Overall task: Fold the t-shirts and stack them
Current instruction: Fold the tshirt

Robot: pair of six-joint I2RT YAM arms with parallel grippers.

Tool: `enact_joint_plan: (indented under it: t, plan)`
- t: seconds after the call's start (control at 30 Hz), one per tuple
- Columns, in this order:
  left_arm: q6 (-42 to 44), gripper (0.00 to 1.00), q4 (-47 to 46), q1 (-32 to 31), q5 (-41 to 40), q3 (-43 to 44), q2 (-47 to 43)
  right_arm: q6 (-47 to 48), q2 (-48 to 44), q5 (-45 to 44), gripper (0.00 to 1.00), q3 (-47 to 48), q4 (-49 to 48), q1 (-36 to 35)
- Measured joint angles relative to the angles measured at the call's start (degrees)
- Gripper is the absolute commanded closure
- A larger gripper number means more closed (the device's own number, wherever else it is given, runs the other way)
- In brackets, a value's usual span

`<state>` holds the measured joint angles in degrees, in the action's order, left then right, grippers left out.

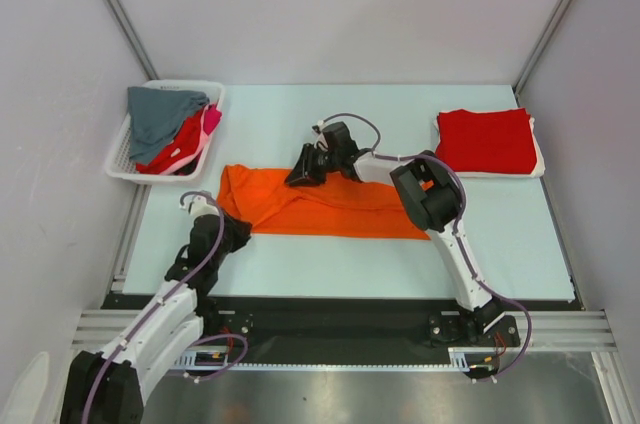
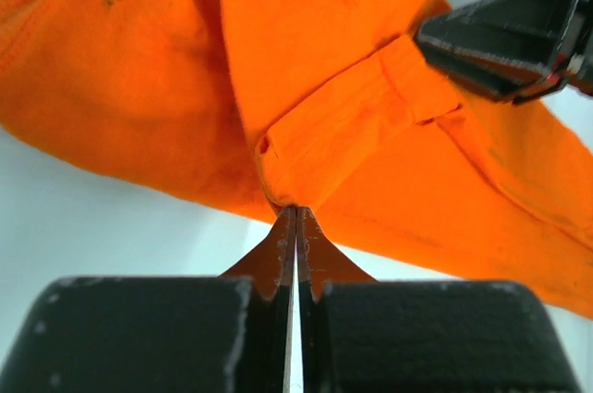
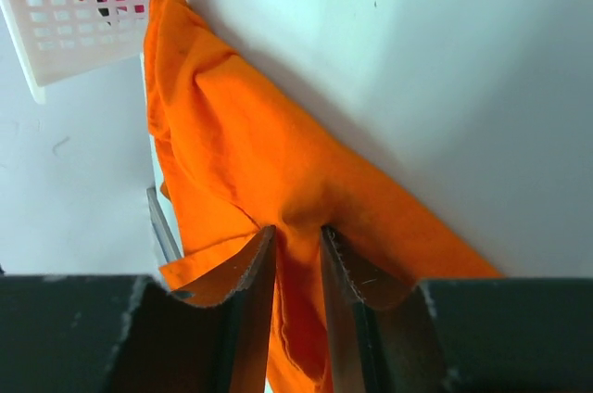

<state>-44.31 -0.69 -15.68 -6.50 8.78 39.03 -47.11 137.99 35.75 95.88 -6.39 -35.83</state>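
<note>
Left gripper (image 2: 295, 217) clenches the orange t-shirt (image 1: 320, 210), hiding pinched edges; right gripper is part open at the t-shirt.

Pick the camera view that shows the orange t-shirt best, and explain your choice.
The top external view: nearly the whole orange t-shirt shows, spread out. The left wrist view shows a wide stretch of it, but not the whole; the right wrist view, only a bunched part at the right gripper.

Left gripper (image 2: 296, 217) pinched shut — right gripper (image 3: 296, 235) part open, arm outstretched leftward.
</note>
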Motion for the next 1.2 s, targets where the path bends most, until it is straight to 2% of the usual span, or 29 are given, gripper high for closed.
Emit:
enact_joint_plan:
  t: [0.07,0.27,0.33,0.47,0.6,0.8,0.93,1.0,1.2]
  plan:
    - [-0.7,0.9,0.1,-0.7,-0.4,0.0,0.9,-1.0,0.6,0.2,0.69,0.6,-0.5,0.2]
    - [-0.6,0.37,2.7,-2.6,-1.4,0.4,-1.2,-2.3,1.1,0.8,0.65,0.7,-2.1,0.5]
    - [-0.1,0.32,5.0,-2.8,-2.4,1.8,-2.7,-2.3,1.1,0.9,0.65,0.7,-2.3,0.7]
    - [1.5,0.32,8.2,-1.9,-3.9,9.2,0.2,-2.1,1.1,1.2,0.64,0.7,-2.5,0.9]
    - [3.9,0.34,7.2,0.1,-4.9,19.1,12.3,-1.7,1.1,1.3,0.64,0.7,-2.5,0.9]
    - [6.4,0.43,3.0,0.4,-9.1,24.4,26.5,-1.5,1.1,1.3,0.66,0.5,-2.9,0.9]
    - [7.4,0.45,1.5,0.5,-12.7,28.6,33.7,-1.2,1.0,1.3,0.68,0.1,-3.5,0.9]
    - [7.5,0.5,0.7,0.5,-14.1,30.9,36.7,-1.1,0.9,1.2,0.68,-0.4,-4.1,1.0]
    - [7.7,0.5,-0.8,1.0,-16.3,37.6,46.0,-1.1,0.8,1.2,0.69,-0.9,-5.1,1.0]
